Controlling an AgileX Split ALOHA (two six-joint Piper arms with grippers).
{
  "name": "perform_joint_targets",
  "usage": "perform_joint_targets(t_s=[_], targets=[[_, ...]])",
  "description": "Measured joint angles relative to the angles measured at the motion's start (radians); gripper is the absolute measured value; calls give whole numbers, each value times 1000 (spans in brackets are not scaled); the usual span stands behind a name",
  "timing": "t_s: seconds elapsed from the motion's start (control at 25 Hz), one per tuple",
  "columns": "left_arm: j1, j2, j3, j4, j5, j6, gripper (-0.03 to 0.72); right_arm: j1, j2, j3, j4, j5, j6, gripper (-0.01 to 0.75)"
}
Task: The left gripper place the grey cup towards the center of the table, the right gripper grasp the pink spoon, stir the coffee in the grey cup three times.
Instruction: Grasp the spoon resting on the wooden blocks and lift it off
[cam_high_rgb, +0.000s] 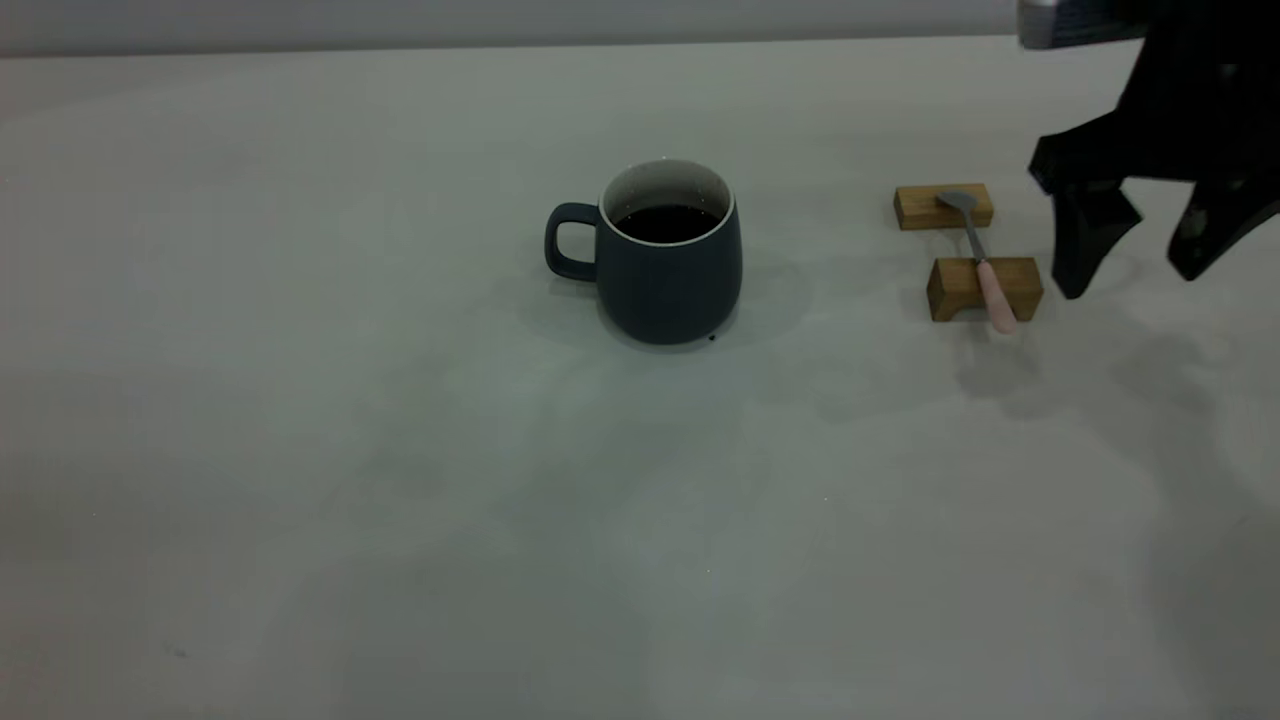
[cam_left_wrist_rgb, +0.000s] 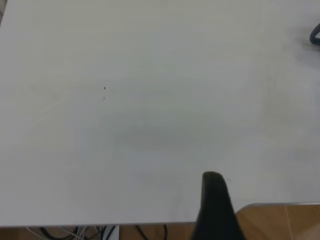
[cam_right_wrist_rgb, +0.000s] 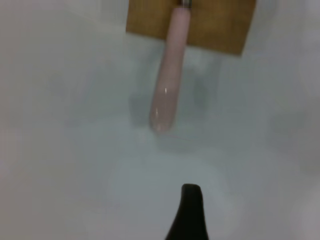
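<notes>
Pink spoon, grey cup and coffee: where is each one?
pink spoon (cam_high_rgb: 997, 296): exterior view, on its pink handle.
grey cup (cam_high_rgb: 668, 290): exterior view, on its dark outer wall.
coffee (cam_high_rgb: 668, 222): exterior view, on the dark liquid's surface.

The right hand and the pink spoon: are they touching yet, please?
Apart. The exterior view shows bare table between the open right hand and the pink spoon.

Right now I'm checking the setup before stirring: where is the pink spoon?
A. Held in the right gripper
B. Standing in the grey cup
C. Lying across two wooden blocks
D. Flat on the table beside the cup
C: the pink spoon bridges two wooden blocks.
</notes>
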Motion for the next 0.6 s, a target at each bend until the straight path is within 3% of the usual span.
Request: perform_joint_targets(t_s=[0.32, 0.6], targets=[[0, 0, 0, 0, 0, 0, 591, 16, 68, -2, 74, -105, -88, 729], [0, 0, 0, 0, 0, 0, 591, 27, 112, -50, 90, -109, -117, 725]])
